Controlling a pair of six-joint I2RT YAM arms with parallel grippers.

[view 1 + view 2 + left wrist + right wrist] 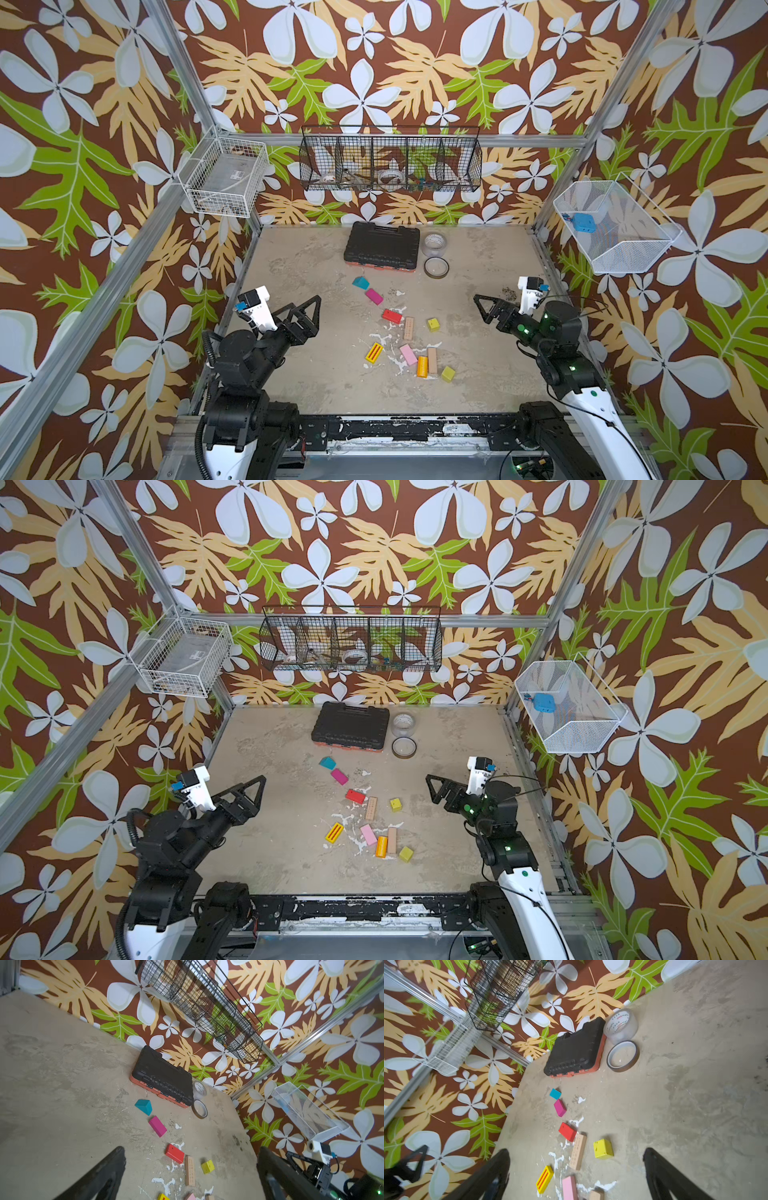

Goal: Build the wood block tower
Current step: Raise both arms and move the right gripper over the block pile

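The left arm [249, 361], at eight o'clock in a top view, is cased in black above a white link [232, 463] and trailed by coiled cable [206, 341]. The right arm [557, 328], at four o'clock, is dotted with green lights [525, 331].

in both top views the blocks [409, 332] lie in a loose band down the middle of the table [291, 270]. wide bare table lies left of the band up to the left gripper [314, 315], and right of it up to the right gripper [481, 309]. at the upper middle a black case [382, 248], a clear tape roll [435, 243] and a brown tape roll [436, 267] block the back edge. at the lower middle the pink block [408, 354], orange cylinder [422, 366] and wood bar [432, 360] crowd close together.
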